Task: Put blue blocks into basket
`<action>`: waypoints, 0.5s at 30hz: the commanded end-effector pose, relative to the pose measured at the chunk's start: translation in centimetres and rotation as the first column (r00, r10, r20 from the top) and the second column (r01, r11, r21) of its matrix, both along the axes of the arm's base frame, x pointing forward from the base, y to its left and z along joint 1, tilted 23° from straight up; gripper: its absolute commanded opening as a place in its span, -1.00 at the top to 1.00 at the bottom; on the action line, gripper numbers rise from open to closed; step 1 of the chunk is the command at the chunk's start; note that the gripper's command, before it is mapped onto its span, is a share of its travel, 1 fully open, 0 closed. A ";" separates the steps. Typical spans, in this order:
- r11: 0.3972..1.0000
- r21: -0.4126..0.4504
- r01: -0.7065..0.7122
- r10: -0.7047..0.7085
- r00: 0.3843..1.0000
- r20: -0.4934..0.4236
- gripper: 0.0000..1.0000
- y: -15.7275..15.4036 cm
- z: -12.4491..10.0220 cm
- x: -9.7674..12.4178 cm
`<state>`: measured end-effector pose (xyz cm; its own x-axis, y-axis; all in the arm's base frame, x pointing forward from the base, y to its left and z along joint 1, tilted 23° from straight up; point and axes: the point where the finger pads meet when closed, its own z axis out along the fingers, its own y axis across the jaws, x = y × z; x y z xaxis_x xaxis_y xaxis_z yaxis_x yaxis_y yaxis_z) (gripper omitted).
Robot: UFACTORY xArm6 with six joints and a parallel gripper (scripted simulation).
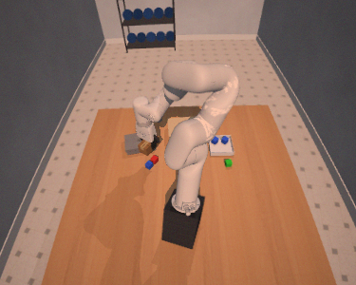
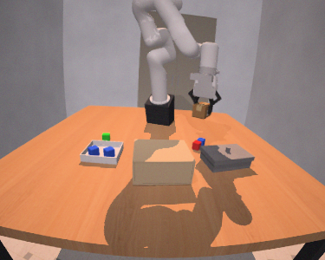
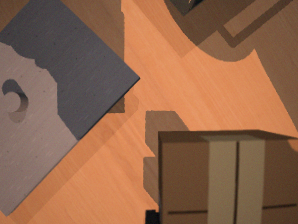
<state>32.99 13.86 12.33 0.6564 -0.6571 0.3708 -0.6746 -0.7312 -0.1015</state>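
Observation:
My gripper (image 2: 203, 107) is shut on a brown cardboard box (image 1: 145, 147) (image 2: 198, 112) (image 3: 185, 175) with pale tape, held above the table. A blue block (image 1: 149, 165) (image 2: 201, 140) and a red block (image 1: 155, 160) (image 2: 197, 146) lie together on the table. The white basket (image 1: 221, 154) (image 2: 98, 160) holds two blue blocks, one (image 1: 215, 141) (image 2: 109, 152) beside the other (image 1: 224, 140) (image 2: 94, 150). The grey metal box (image 2: 226, 165) has its knobbed lid (image 2: 242, 152) (image 3: 95, 75) on. The light wooden cabinet (image 2: 162, 172) shows no drawer front; its drawer is hidden. The insides of both are hidden.
A green block (image 1: 228, 162) (image 2: 106, 137) lies on the table beside the basket, on the side of the robot base. The cabinet stands between basket and metal box. The black robot base (image 1: 182, 228) (image 2: 159, 113) stands on the wooden table (image 1: 253, 228) (image 2: 45, 191).

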 end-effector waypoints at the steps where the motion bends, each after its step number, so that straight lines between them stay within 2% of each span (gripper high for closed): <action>1: 1.000 -0.006 -0.026 0.026 1.000 -0.003 -0.24 -0.4 0.2 -0.1; 9: 0.987 -0.050 -0.152 0.150 0.988 -0.031 -0.24 -2.7 0.3 -0.8; 15: 0.953 -0.094 -0.289 0.283 0.957 -0.069 -0.24 -5.2 0.5 -1.6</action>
<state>31.91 10.43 12.47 0.7757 -0.4927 0.3943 -0.5300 -0.8478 -0.0166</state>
